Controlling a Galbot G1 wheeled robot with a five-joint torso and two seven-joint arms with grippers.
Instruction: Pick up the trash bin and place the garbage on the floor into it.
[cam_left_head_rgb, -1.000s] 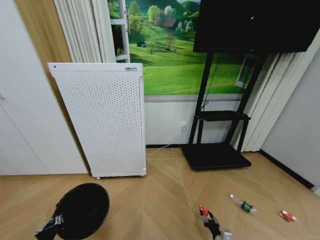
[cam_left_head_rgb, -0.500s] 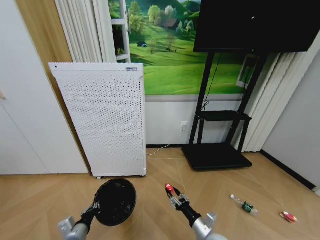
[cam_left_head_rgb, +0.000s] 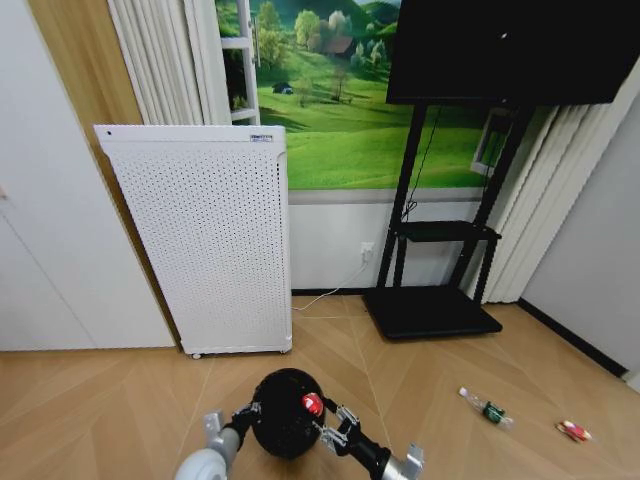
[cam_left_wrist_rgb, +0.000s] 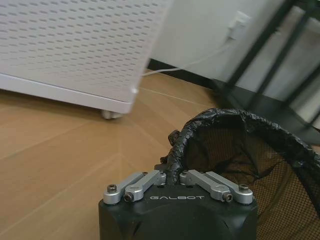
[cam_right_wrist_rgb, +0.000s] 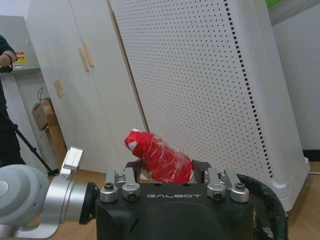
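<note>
The left hand (cam_left_head_rgb: 247, 412) is clamped on the rim of the trash bin (cam_left_head_rgb: 285, 412), holding it off the floor (cam_left_head_rgb: 120, 400) to catch litter. The right hand (cam_left_head_rgb: 325, 425), closed on a red wrapper (cam_left_head_rgb: 313, 404), holds it over the bin's mouth. A bottle (cam_left_head_rgb: 487, 408) and another wrapper (cam_left_head_rgb: 574, 431) lie on the floor toward its right edge.

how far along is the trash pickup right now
Done: the trash bin is off the floor, its rim pinched by the left gripper. In hand: the right gripper holds a crumpled red wrapper at the bin's mouth, not yet dropped. Left: the clear bottle and another red piece lie on the floor.
</note>
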